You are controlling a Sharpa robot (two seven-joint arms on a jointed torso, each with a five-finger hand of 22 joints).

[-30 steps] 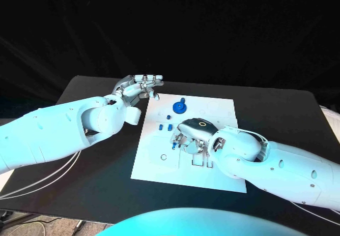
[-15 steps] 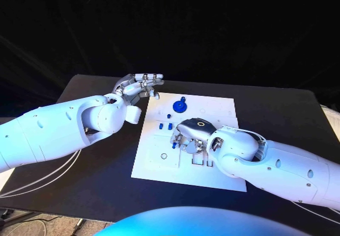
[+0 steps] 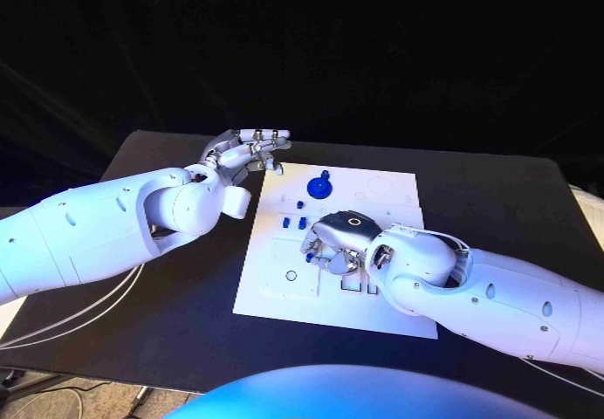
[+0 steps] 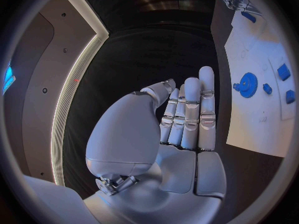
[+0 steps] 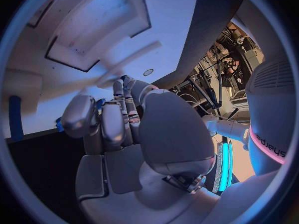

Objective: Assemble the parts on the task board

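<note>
The white task board (image 3: 384, 194) lies mid-table. On its far part stands a blue gear (image 3: 319, 188), with small blue parts (image 3: 295, 224) just nearer than it. My right hand (image 3: 339, 243) is down on the board's middle, fingers curled in, and pinches a small blue part (image 3: 308, 257) at its fingertips; the right wrist view shows blue (image 5: 99, 103) between thumb and fingers, close to the board (image 5: 93, 30). My left hand (image 3: 247, 150) hovers off the board's far left corner, fingers straight and together, empty (image 4: 187, 114). The left wrist view shows the gear (image 4: 248, 84) and board (image 4: 255, 124).
The board carries rectangular slots (image 3: 356, 285) near my right forearm and a small round hole (image 3: 291, 278) at its near left. Black table (image 3: 504, 201) spreads to both sides of the board. A blue bar (image 5: 15, 118) lies on the board beside my right hand.
My right hand has shifted slightly toward the board's near side, still bent over the same spot. The left hand has not moved.
</note>
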